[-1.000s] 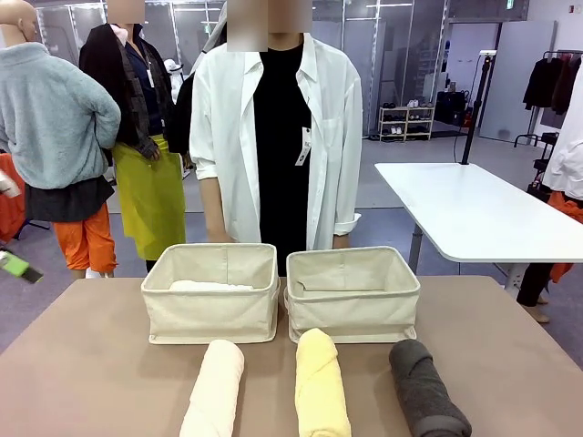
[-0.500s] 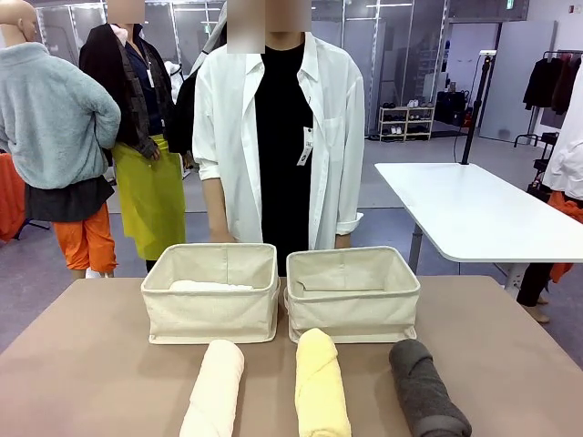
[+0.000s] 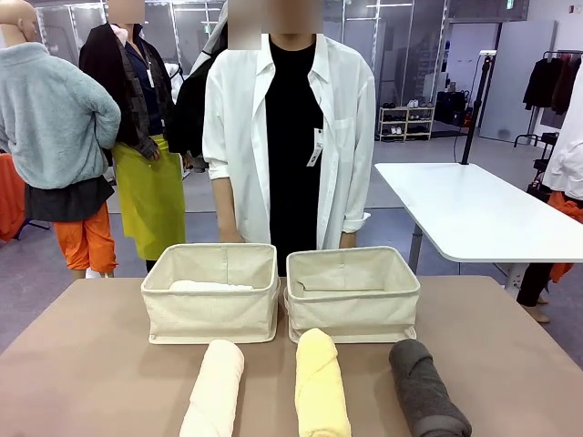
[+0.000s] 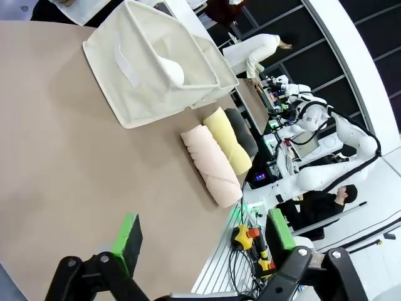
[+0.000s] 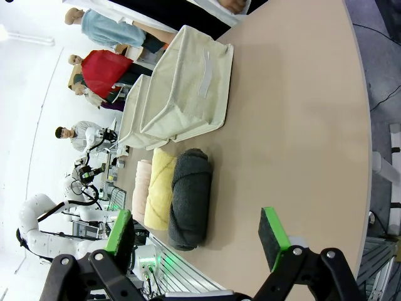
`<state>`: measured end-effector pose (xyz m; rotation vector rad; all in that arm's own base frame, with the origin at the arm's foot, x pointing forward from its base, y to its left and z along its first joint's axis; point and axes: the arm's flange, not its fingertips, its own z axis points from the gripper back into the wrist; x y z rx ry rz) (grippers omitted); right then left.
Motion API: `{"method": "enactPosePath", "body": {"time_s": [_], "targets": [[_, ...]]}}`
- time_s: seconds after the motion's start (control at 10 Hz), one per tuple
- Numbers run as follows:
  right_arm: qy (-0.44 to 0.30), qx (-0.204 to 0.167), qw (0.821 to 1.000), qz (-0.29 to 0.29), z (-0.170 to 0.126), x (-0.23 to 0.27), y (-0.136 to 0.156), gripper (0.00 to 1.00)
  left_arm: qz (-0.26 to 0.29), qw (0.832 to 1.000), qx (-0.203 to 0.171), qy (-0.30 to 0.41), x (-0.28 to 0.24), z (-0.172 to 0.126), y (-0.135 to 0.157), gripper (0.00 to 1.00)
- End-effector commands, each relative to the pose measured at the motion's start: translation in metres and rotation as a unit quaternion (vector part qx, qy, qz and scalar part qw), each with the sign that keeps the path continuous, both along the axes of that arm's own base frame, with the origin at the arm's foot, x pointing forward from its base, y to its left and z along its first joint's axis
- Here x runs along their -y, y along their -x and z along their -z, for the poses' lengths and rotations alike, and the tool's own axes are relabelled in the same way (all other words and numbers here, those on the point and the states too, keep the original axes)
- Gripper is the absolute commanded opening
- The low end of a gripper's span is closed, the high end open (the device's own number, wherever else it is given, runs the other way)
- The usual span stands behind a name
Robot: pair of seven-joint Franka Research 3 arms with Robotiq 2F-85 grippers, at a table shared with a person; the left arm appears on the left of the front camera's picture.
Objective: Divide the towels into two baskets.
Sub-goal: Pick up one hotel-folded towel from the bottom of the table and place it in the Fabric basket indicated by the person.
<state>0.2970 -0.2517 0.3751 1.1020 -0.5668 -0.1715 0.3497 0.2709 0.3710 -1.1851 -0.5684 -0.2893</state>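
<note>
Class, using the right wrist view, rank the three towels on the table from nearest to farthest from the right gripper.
1. Dark grey towel, just ahead of the right gripper.
2. Pale yellow towel, middle of the row.
3. Cream towel, far end of the row.

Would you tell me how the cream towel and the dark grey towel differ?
Colour: the cream towel is pale, the dark grey towel nearly charcoal. Place: the cream towel lies before the left basket, the dark grey towel off the right basket's right front corner. Pose: their near ends splay apart, the cream's leftward, the grey's rightward. Both are rolled and lie on the table outside the baskets.
</note>
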Motion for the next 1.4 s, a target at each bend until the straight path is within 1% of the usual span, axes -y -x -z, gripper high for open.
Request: {"method": "enactPosePath", "body": {"time_s": [0.0,0.9,1.0,1.1,1.2,1.3], "targets": [[0.0,0.004,1.0,-0.001,-0.002,0.0,0.001,1.0,-0.002,1.0,0.002,-0.002,0.0,-0.001,0.009,1.0],[0.0,0.004,1.0,-0.001,-0.002,0.0,0.001,1.0,-0.002,1.0,0.002,-0.002,0.0,-0.001,0.009,1.0],[0.0,0.0,1.0,0.0,0.0,0.0,0.0,1.0,-0.002,1.0,0.002,-0.002,0.0,-0.001,0.009,1.0],[0.029,-0.004,0.999,-0.034,-0.017,-0.03,-0.014,1.0,-0.002,1.0,0.002,-0.002,0.0,-0.001,0.009,1.0],[0.071,-0.02,0.996,-0.053,-0.027,-0.056,-0.024,1.0,-0.002,1.0,0.002,-0.002,0.0,-0.001,0.009,1.0],[0.108,-0.045,0.991,-0.066,-0.035,-0.083,-0.034,1.0,-0.002,1.0,0.002,-0.002,0.0,-0.001,0.009,1.0]]}}
